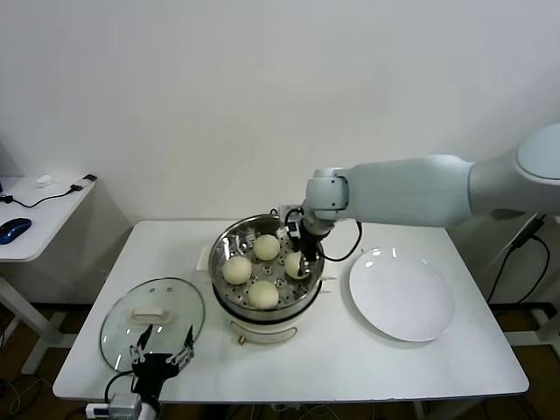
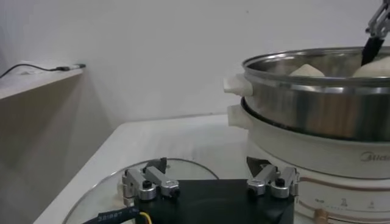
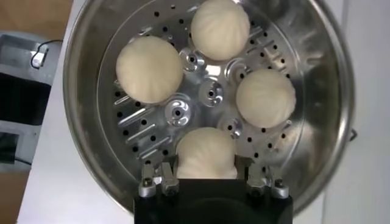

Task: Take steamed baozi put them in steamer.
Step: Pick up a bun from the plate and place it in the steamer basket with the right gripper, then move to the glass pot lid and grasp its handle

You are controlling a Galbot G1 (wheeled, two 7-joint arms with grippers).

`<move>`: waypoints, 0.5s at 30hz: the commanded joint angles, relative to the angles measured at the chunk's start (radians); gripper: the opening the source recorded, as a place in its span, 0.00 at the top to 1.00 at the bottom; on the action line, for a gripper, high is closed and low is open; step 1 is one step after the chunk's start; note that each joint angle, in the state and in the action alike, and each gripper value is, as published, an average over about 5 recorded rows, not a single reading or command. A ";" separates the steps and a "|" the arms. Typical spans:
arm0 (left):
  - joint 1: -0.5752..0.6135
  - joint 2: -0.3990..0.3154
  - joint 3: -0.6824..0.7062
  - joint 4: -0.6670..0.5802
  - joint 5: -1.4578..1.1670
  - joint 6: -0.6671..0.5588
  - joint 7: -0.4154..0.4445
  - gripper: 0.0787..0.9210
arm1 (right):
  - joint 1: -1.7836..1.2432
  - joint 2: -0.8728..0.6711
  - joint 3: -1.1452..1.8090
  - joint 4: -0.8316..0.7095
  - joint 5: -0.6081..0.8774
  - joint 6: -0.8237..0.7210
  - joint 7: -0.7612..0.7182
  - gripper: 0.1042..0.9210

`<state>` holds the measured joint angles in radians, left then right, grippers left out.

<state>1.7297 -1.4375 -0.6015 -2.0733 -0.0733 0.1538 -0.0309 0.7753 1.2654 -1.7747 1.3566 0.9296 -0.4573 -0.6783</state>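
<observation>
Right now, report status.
Right gripper in steamer, fingers astride fourth baozi. Four baozi on tray. Left gripper open, idle over lid. Plate bare.

Four baozi point(image 3: 149, 69), one steamer point(image 3: 91, 152), one plate point(image 1: 402, 294), one lid point(image 1: 152, 322).

A white rectangular table point(image 1: 350, 367) carries three items. A round stainless-steel steamer on a white base point(image 1: 262, 308) is placed near the middle of the table, toward the far edge. A round glass lid with a white handle point(image 1: 150, 322) is laid flat near the front left corner. A flat round white plate point(image 1: 402, 294) is set right of the steamer, apart from it.
</observation>
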 commanded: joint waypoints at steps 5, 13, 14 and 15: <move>0.001 -0.001 0.000 -0.004 -0.002 0.005 0.000 0.12 | 0.003 -0.033 0.049 -0.026 -0.026 0.096 -0.084 0.16; 0.001 0.000 -0.004 -0.022 -0.014 0.013 -0.004 0.12 | 0.066 -0.221 0.208 -0.027 0.052 0.172 -0.128 0.12; 0.002 0.001 -0.005 -0.026 -0.017 0.014 -0.004 0.12 | 0.045 -0.261 0.268 -0.029 0.050 0.161 -0.078 0.12; 0.002 0.001 -0.006 -0.029 -0.020 0.014 -0.005 0.12 | 0.019 -0.292 0.325 -0.033 0.039 0.151 -0.026 0.12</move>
<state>1.7314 -1.4373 -0.6087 -2.0992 -0.0912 0.1676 -0.0372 0.8072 1.1767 -1.6903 1.3318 0.9390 -0.3542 -0.7734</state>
